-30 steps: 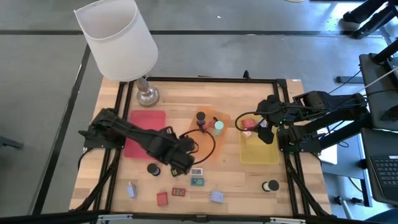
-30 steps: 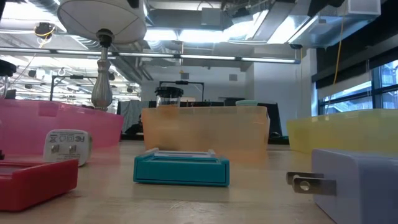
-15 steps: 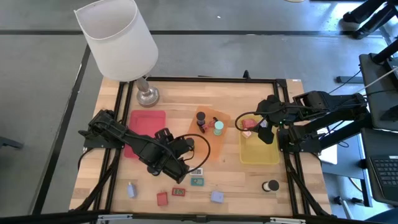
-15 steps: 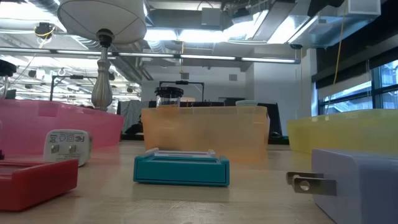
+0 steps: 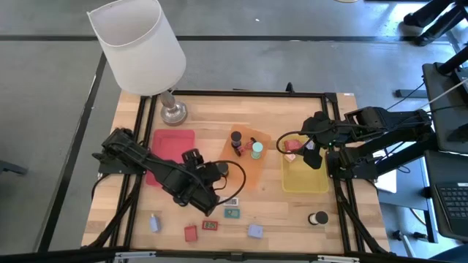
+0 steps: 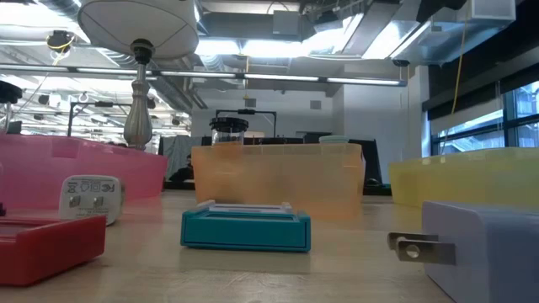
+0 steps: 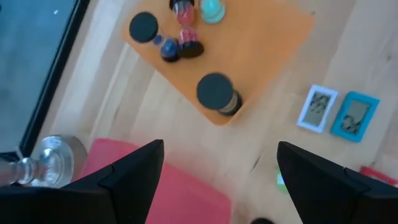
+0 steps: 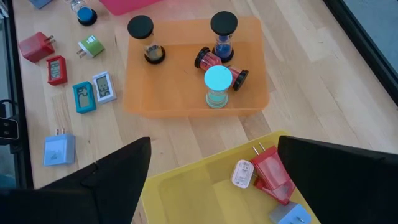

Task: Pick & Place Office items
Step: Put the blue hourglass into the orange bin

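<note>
The high view is looking straight down on the whole table [image 5: 285,106]. The low view is sitting at tabletop level, close to the teal block [image 6: 246,227]. Both wrist views are looking down, sharing the orange tray [image 7: 273,43] [image 8: 186,93].

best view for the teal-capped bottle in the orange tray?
Right wrist view: the teal-capped bottle stands unobstructed in the orange tray, among the other bottles. High view shows it small. Left wrist view catches it at the frame edge. Low view shows only its teal cap above the tray wall; the rest of the bottle isn't distinguishable.
</note>
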Action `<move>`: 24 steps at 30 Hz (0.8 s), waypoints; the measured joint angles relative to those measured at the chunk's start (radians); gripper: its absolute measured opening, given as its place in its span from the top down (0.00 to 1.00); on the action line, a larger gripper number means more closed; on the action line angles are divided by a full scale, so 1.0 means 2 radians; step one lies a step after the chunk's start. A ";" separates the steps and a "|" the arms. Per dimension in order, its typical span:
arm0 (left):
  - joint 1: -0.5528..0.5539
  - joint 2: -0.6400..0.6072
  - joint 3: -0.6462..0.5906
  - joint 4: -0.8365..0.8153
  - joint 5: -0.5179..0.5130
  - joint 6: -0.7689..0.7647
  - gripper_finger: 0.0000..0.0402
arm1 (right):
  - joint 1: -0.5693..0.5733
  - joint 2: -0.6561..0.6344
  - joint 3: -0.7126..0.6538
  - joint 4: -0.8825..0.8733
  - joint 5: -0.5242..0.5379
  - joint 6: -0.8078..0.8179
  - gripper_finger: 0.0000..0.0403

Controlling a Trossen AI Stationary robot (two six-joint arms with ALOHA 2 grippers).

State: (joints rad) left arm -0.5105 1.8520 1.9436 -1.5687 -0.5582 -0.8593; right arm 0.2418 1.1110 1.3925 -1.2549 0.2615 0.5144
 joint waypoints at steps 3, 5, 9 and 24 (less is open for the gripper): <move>0.003 -0.017 -0.034 0.020 0.012 0.003 0.23 | 0.000 0.000 0.000 0.000 0.000 0.000 0.12; 0.005 -0.034 -0.060 0.043 0.025 0.012 0.23 | 0.000 0.000 0.000 0.000 0.000 0.000 0.12; 0.005 -0.079 -0.129 0.101 0.041 0.030 0.23 | 0.000 0.000 0.000 0.000 0.000 0.000 0.12; 0.007 -0.186 -0.432 0.475 0.071 0.016 0.23 | 0.000 0.000 0.000 0.000 0.000 0.000 0.12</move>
State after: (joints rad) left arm -0.4957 1.4804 1.0786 -0.6181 -0.4155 -0.8273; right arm 0.2418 1.1110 1.3926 -1.2548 0.2616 0.5143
